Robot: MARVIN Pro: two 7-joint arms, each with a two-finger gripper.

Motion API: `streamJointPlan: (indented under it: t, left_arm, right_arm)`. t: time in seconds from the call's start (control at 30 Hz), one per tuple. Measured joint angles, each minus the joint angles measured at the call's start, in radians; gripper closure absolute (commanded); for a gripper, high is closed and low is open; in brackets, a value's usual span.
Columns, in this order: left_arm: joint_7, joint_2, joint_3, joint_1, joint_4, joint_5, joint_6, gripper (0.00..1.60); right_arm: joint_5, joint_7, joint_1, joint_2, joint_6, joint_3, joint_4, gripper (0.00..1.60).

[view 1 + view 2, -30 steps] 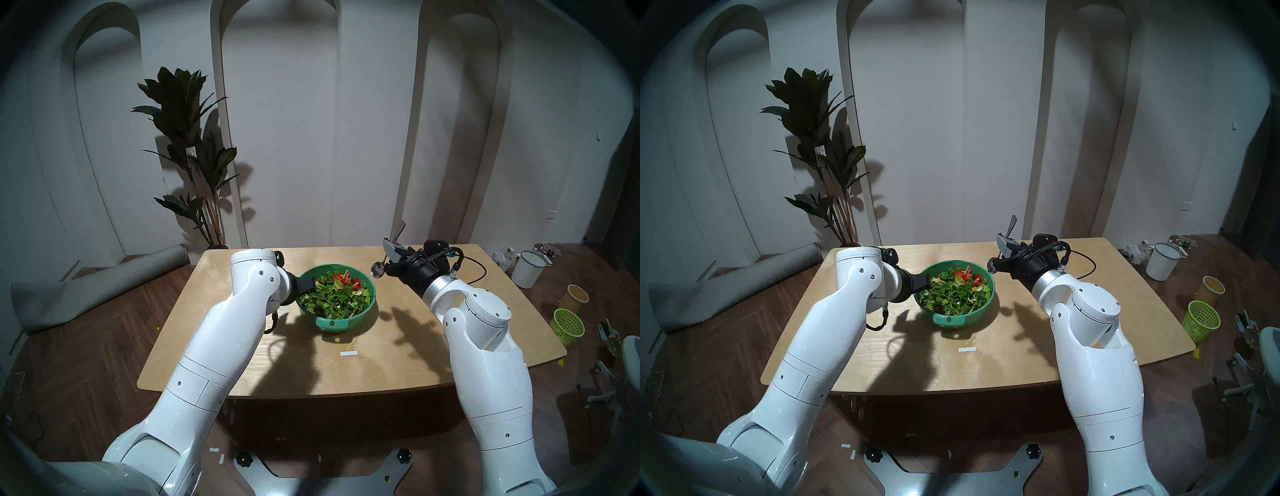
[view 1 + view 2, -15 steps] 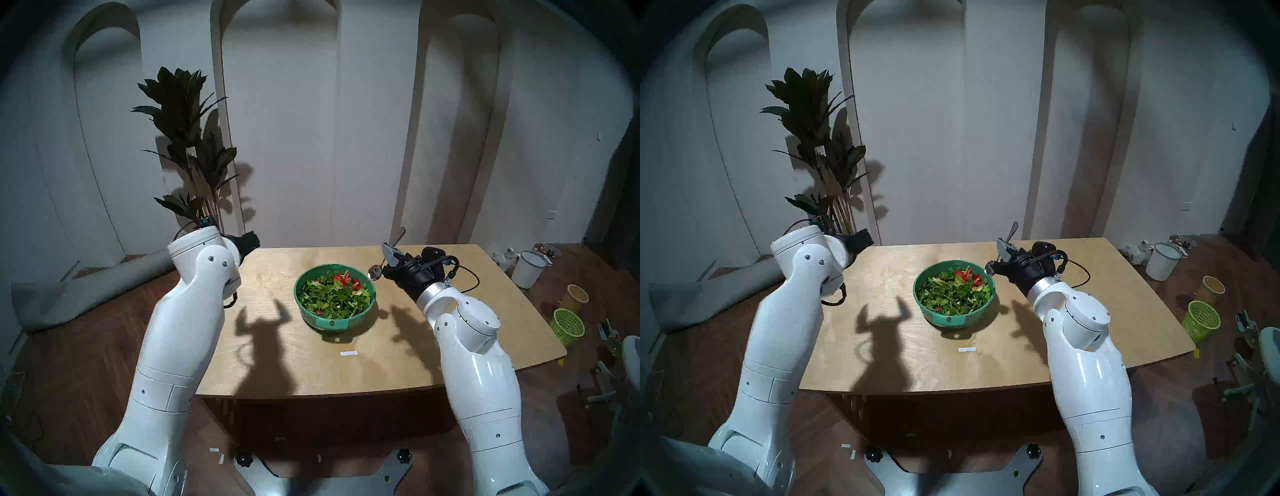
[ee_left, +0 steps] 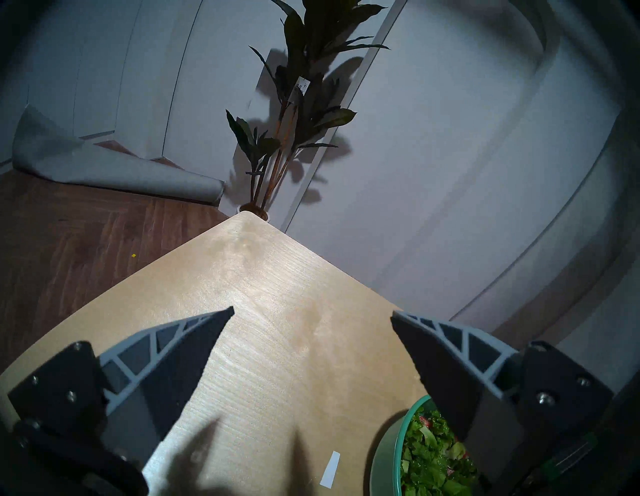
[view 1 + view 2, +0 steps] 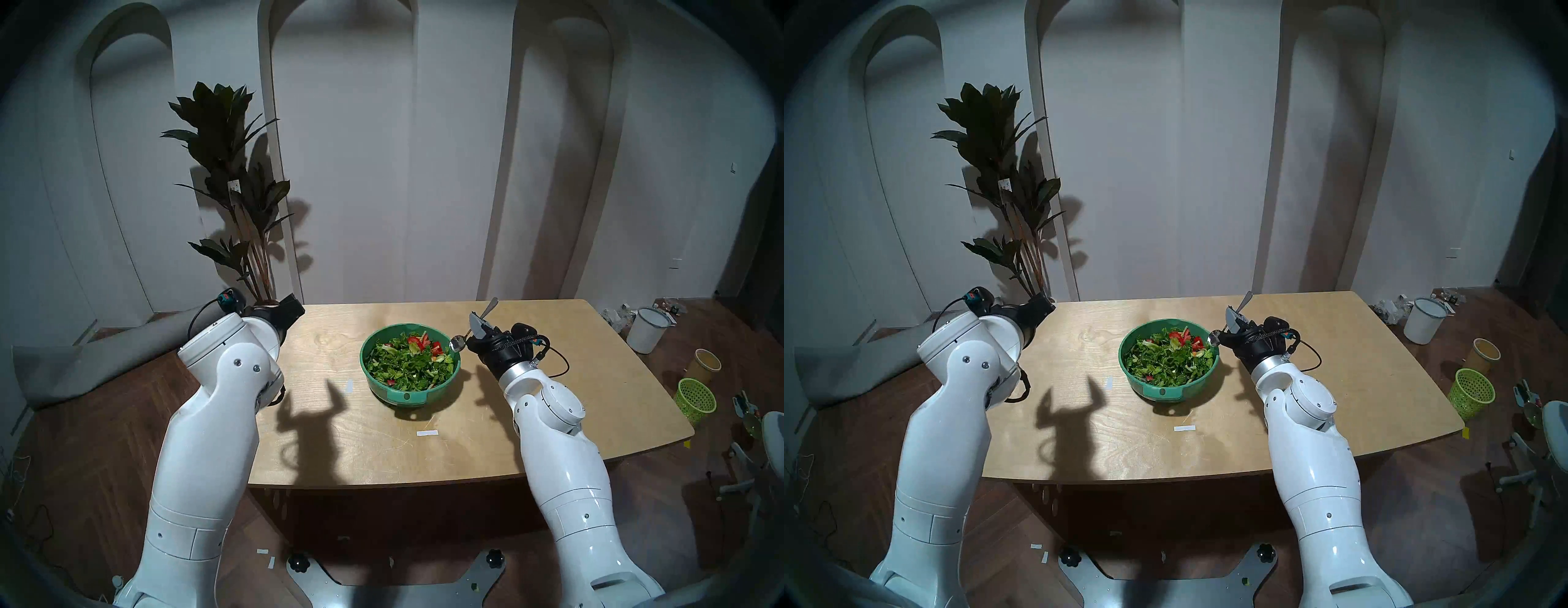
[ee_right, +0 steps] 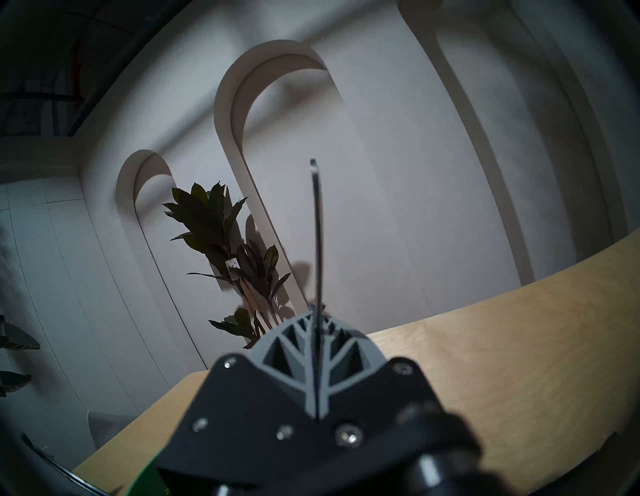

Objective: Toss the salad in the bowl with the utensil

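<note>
The teal-green bowl (image 4: 408, 397) stands mid-table, filled with salad (image 4: 409, 361) of chopped green leaves and red pieces. My right gripper (image 4: 477, 326) hovers just right of the bowl, shut on the metal spoon (image 4: 457, 343). The spoon's round end hangs by the right rim and its handle (image 5: 317, 242) sticks up past the closed fingers. My left gripper (image 4: 293, 308) is over the table's back-left corner, well clear of the bowl. In the left wrist view it (image 3: 311, 315) is open and empty, with the bowl (image 3: 388, 450) and salad (image 3: 429, 460) at the lower right.
Two small white tape strips (image 4: 427, 433) (image 4: 349, 385) lie on the wooden table (image 4: 551, 395). A potted plant (image 4: 237, 178) stands behind the back-left corner. On the floor to the right are a white bucket (image 4: 647, 329), a yellow cup (image 4: 706, 364) and a lime mesh basket (image 4: 695, 399).
My left arm has drawn back from the bowl's left rim to the table's back-left corner, staying open. The right gripper has come down and nearer with the spoon.
</note>
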Motion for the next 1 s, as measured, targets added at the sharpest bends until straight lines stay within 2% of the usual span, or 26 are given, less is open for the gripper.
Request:
streamJointPlan:
  t: [0.13,0.3,0.63,0.77,1.0]
  left_arm:
    - [-0.026,0.008,0.000,0.028,-0.008,0.013,-0.029,0.00]
    - [-0.046,0.014,0.000,0.047,-0.013,0.023,-0.049,0.00]
    - [-0.063,0.021,0.000,0.056,-0.014,0.032,-0.066,0.00]
    - [-0.067,0.022,0.001,0.056,-0.014,0.034,-0.070,0.00]
    - [-0.068,0.024,0.001,0.056,-0.015,0.035,-0.073,0.00]
  right_arm:
    - [0.012,0.023,0.014,-0.006,-0.056,0.008,0.064,1.60]
    - [0.019,0.045,0.017,-0.011,-0.093,0.009,0.110,1.60]
    - [0.026,0.057,0.017,-0.022,-0.113,0.003,0.133,1.60]
    - [0.020,0.036,0.016,-0.027,-0.113,-0.006,0.145,1.60]
    - [-0.014,-0.052,0.006,-0.041,-0.081,-0.024,0.158,1.60]
